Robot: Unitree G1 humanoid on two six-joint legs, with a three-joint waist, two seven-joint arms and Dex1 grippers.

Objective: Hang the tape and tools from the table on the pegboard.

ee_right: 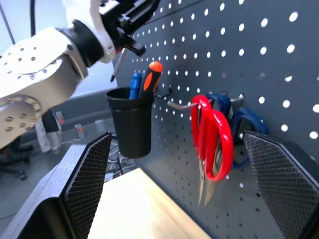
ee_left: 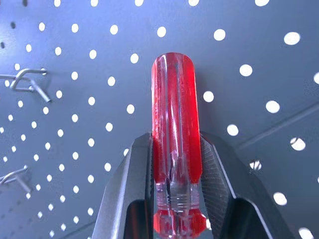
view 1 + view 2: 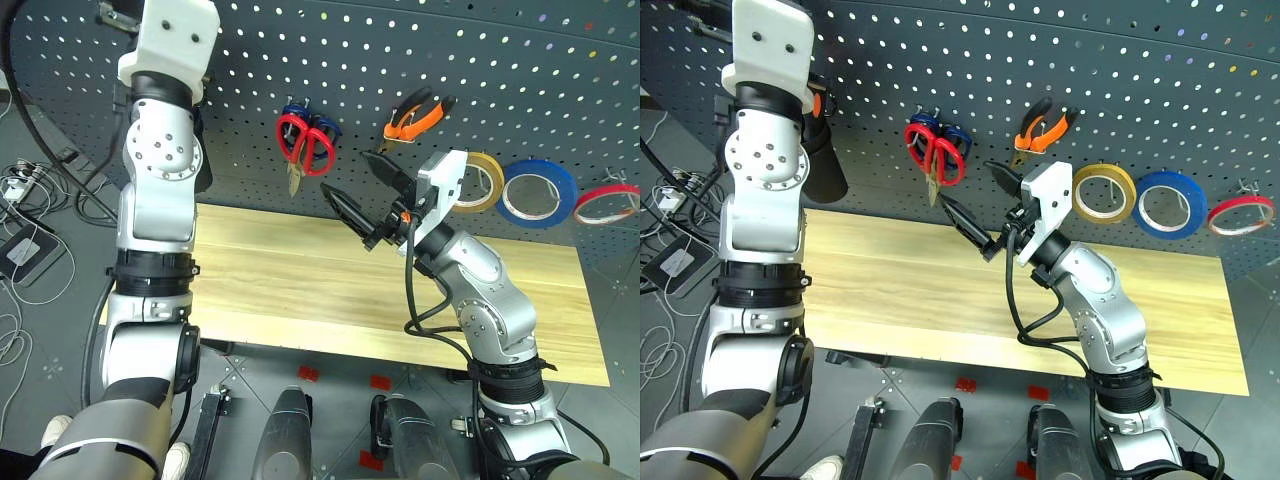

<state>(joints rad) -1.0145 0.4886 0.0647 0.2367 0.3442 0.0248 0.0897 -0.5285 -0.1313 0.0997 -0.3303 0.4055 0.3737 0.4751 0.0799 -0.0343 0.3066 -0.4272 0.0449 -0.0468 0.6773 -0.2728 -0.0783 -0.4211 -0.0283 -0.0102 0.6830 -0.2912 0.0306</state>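
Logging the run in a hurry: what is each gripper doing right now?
Left gripper: shut on the red-handled screwdriver.
Right gripper: open, holding nothing.

Pegboard point(image 3: 420, 60), dark grey-blue, holds red-handled scissors point(image 3: 305, 145), orange-and-black pliers point(image 3: 412, 117) and yellow-tan tape point(image 3: 480, 182) on hooks above bare light-wood table point(image 3: 300, 280); slim red-handled screwdriver point(image 2: 175, 134) raised before the board.

We count three tape rolls: yellow-tan point(image 3: 478, 181), blue point(image 3: 538, 192), red point(image 3: 606, 204). Two scissors, red point(image 3: 304, 146) and blue point(image 3: 322, 127); one pliers point(image 3: 413, 115); one cup point(image 1: 130, 121); three screwdrivers.
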